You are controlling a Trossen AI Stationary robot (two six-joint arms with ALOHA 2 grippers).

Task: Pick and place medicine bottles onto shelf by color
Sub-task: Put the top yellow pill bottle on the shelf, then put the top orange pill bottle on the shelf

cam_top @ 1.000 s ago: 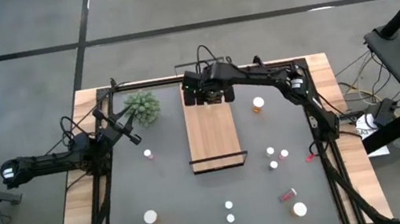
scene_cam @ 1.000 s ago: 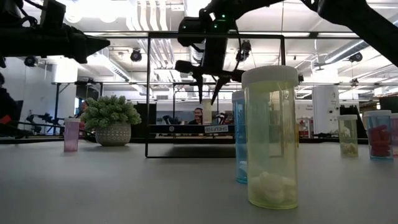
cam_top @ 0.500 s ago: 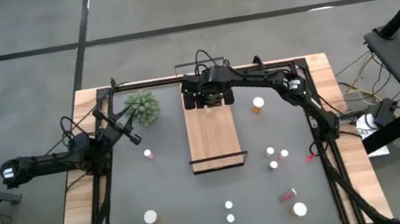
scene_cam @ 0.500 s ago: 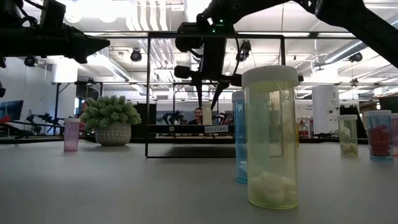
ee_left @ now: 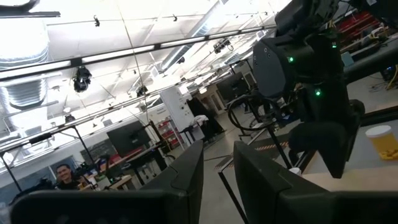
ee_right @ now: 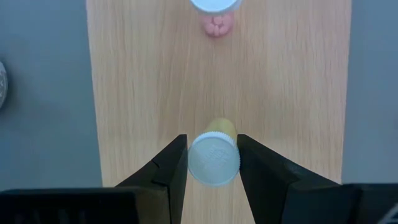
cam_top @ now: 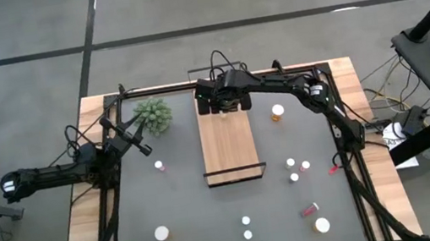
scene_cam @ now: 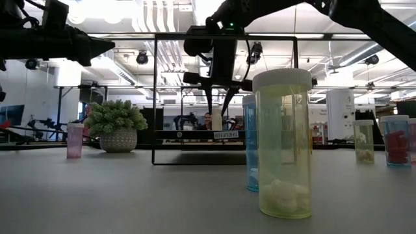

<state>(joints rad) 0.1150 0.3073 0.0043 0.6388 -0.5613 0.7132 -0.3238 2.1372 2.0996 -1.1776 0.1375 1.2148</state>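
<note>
The light-wood shelf (cam_top: 228,146) lies in the table's middle, with black wire rails at its short ends. My right gripper (cam_top: 223,107) hangs over its far end, shut on a small yellowish bottle with a white cap (ee_right: 213,159), which also shows in the low view (scene_cam: 216,118). A pink bottle (ee_right: 214,11) stands farther along the shelf. Other bottles stand on the table: an orange one (cam_top: 278,112), a pink one (cam_top: 159,166), and several at the right and near side (cam_top: 293,169). My left gripper (cam_top: 137,135) is open and empty at the table's left, raised. My right gripper pinches the yellowish bottle by its white cap (ee_right: 194,163) between its two fingers (ee_right: 171,163). The fingers come from above, pointing down. The bottle stands upright with its base on the shelf's far end.
A green spiky plant in a pot (cam_top: 153,114) stands left of the shelf's far end, close to my left gripper. A black frame (cam_top: 122,96) runs around the table. In the low view a large yellowish bottle (scene_cam: 283,146) and a blue one (scene_cam: 248,146) stand near the camera.
My right gripper has come down a little over the shelf's far end. The yellowish bottle has come down with it.
</note>
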